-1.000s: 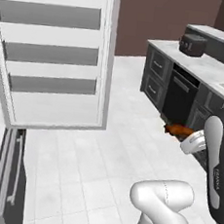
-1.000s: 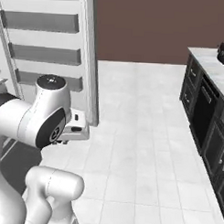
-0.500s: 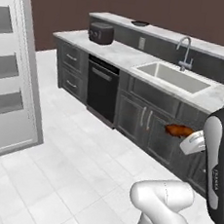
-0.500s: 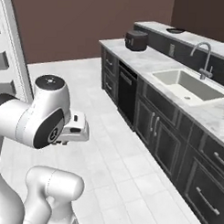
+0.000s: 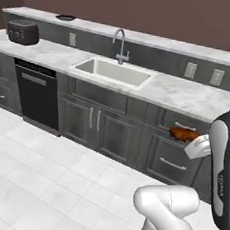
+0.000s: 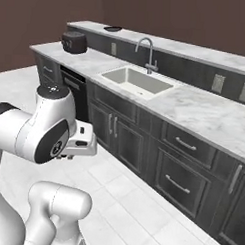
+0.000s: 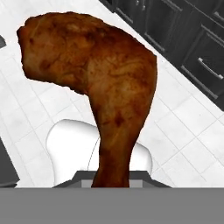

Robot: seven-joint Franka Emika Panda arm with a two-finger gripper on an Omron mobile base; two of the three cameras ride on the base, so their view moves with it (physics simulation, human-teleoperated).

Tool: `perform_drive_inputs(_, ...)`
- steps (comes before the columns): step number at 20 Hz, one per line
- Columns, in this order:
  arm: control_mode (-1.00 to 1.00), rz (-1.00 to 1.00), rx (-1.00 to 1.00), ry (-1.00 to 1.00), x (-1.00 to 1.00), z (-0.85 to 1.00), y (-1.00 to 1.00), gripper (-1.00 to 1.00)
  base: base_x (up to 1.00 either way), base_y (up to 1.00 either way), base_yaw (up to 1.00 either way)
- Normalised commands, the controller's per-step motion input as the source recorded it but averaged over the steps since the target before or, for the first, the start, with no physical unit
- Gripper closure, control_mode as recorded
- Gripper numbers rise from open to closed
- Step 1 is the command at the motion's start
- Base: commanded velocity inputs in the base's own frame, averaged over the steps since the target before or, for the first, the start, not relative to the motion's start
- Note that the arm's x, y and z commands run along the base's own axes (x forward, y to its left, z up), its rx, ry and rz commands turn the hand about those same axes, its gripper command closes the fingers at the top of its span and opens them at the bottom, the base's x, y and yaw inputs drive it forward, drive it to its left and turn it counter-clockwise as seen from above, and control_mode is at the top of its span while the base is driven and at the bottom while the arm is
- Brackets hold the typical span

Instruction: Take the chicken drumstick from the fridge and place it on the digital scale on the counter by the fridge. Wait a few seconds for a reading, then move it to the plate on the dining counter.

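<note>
The reddish-brown chicken drumstick (image 5: 183,134) hangs in front of the dark lower cabinets, right of the sink, with my gripper (image 5: 189,140) shut on its thin end. In the hand view the chicken drumstick (image 7: 100,83) looms large over the white tiled floor, its narrow end down between my fingertips, which it hides. A dark round plate (image 5: 65,17) (image 6: 113,28) lies far off on the raised marble dining counter (image 5: 160,41) (image 6: 197,49) behind the sink. The fridge and the digital scale are out of view.
A marble counter with a sink (image 5: 114,71) (image 6: 138,79) and a faucet (image 5: 121,45) runs over dark cabinets. A black toaster oven (image 5: 23,31) (image 6: 74,42) stands at its far end, above a dishwasher (image 5: 36,96). White tiled floor (image 5: 54,181) lies open in front.
The whole picture has swung from the open fridge to the sink counter, so the base has turned. The drumstick stays in the shut gripper, at the same place beside the arm.
</note>
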Motion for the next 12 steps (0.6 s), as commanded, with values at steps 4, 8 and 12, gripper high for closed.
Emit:
perform_drive_inputs(4, 1.00, 0.00, 0.00, 0.00, 0.00, 0.00, 0.00, 1.00, 0.97, 0.00, -0.02)
perform_drive_inputs(8, 1.00, 0.00, 0.00, 0.00, 0.00, 0.00, 0.00, 1.00, 1.00, -0.03, 0.08)
perform_drive_inputs(12, 1.00, 0.00, 0.00, 0.00, 0.00, 0.00, 0.00, 1.00, 1.00, -0.05, 0.16)
